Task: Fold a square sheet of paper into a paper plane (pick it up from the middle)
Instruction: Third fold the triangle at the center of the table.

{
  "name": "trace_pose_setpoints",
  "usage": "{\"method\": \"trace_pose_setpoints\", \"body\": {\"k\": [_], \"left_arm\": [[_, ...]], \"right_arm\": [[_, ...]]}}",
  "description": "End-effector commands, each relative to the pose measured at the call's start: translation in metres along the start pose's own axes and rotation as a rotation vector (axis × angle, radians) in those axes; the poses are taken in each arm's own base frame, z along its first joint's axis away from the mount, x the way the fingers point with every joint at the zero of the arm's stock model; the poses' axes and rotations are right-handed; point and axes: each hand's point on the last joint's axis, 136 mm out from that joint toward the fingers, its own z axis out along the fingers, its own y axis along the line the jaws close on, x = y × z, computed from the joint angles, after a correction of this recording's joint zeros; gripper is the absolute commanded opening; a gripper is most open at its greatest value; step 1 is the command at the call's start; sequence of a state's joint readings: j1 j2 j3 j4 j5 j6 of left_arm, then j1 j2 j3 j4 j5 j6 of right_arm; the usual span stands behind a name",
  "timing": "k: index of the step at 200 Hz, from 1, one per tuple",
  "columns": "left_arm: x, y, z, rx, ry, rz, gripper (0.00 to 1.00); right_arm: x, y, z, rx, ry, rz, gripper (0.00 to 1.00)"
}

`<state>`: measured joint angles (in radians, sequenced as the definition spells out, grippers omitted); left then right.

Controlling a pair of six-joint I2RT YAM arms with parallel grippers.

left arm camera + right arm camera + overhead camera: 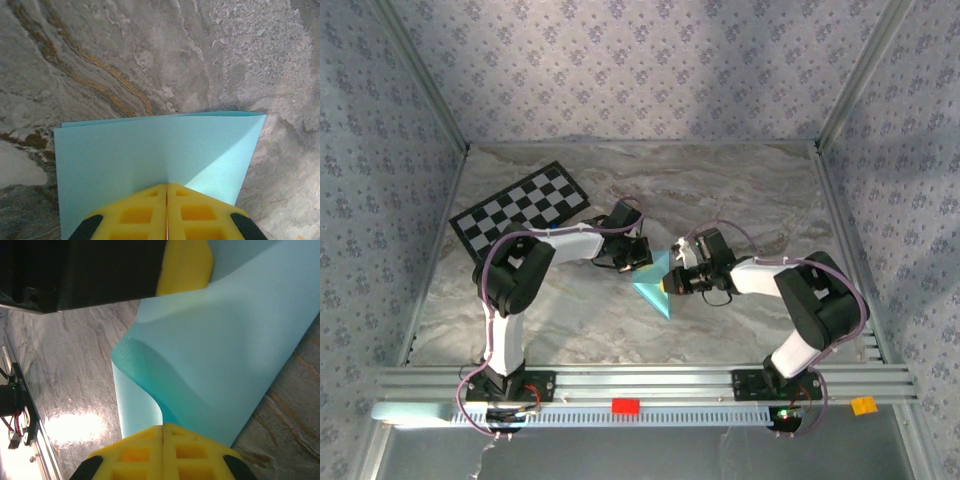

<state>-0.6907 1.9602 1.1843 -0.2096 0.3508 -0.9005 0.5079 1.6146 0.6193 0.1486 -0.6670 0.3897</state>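
Left hand [166, 186] clamping the square sheet of paper [145, 150], right hand [163, 427] gripping it too, arms converging

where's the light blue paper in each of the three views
Top external: the light blue paper is at the centre of the picture, between the two arms' tips.
Left wrist: the paper fills the lower middle, pinched by the left gripper.
Right wrist: the paper curls across the right half, pinched by the right gripper.
Shared landmark: the marbled tabletop beneath it.
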Motion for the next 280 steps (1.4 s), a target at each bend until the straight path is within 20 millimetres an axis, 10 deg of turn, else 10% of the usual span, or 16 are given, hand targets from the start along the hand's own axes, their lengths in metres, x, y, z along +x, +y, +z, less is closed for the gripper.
{"method": "trace_pose_setpoints", "body": {"k": [1,280], "left_arm": [[0.0079,0.0107,0.0077,-0.057,0.026,0.004,0.08],[0.0080,0.0120,0.0081,-0.063,0.026,0.000,0.07]], "right_arm": [[-0.0040,-0.0028,0.0009,0.008,0.006,-0.015,0.00],[-0.0004,-0.0108,0.0031,0.068,0.029,-0.021,0.00]]}}
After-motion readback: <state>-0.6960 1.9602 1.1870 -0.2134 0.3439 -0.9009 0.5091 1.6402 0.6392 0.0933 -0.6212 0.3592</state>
